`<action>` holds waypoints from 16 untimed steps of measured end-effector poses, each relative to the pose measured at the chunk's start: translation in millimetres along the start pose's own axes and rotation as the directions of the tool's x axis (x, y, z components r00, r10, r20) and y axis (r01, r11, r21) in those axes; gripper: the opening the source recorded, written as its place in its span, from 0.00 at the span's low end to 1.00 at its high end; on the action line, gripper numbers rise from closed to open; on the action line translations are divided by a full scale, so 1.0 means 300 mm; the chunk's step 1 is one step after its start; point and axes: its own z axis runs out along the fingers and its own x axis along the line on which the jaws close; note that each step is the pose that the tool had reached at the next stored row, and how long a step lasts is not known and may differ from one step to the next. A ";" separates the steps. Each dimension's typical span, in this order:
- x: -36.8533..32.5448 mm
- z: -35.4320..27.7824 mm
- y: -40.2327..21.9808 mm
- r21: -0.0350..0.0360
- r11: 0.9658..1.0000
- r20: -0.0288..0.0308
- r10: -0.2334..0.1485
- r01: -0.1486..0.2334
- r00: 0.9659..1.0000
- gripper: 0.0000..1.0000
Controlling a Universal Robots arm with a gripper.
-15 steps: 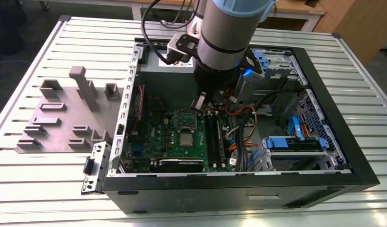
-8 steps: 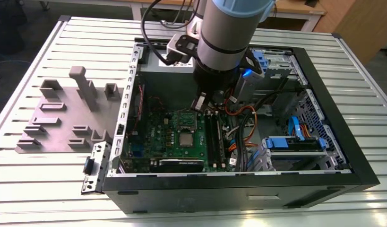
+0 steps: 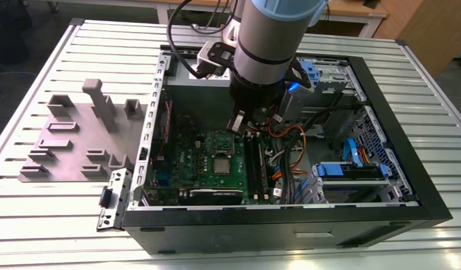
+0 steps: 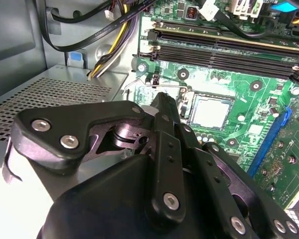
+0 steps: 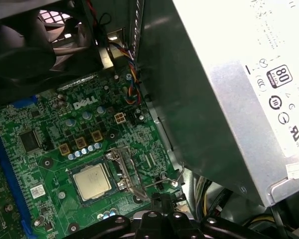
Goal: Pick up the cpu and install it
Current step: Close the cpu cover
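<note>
CPU [image 5: 92,180] looks already seated in its socket on the green motherboard [image 5: 50,144], lower left of the first wrist view, so I'd say the pick-and-place is basically done. The load frame [image 5: 123,169] stands flipped up beside it, so locking down seems left. The claw [image 4: 162,107] hovers just beside the socket, narrow, gripping nothing. Tight room: power supply [image 5: 229,84] crowds one side, RAM sticks [image 4: 224,47] another.
</note>
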 end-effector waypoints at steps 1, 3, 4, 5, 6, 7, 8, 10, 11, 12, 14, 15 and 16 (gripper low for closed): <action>0.000 0.000 0.000 0.000 1.000 0.000 -0.001 0.001 1.000 0.11; 0.001 0.000 0.000 0.000 1.000 0.000 -0.003 0.003 1.000 0.11; 0.001 0.000 -0.001 0.000 1.000 0.000 -0.004 0.004 1.000 0.11; 0.001 0.000 -0.001 0.000 1.000 0.000 -0.004 0.004 1.000 0.11; 0.008 -0.001 -0.004 0.000 1.000 0.000 -0.004 0.004 1.000 0.11; 0.009 -0.001 -0.004 0.000 1.000 -0.002 -0.004 0.004 1.000 0.11; 0.009 -0.001 -0.004 0.000 1.000 -0.002 -0.004 0.004 1.000 0.11; 0.009 -0.001 -0.004 0.000 1.000 -0.002 -0.004 0.004 1.000 0.11; 0.010 -0.001 -0.005 0.000 1.000 -0.002 -0.004 0.004 1.000 0.11; 0.012 -0.002 -0.005 0.000 1.000 -0.002 -0.004 0.004 1.000 0.11; 0.014 -0.002 -0.006 0.000 1.000 -0.002 -0.004 0.004 1.000 0.11; 0.015 -0.002 -0.007 0.000 1.000 -0.002 -0.004 0.004 1.000 0.11; 0.015 -0.002 -0.007 0.000 1.000 -0.002 -0.004 0.004 1.000 0.11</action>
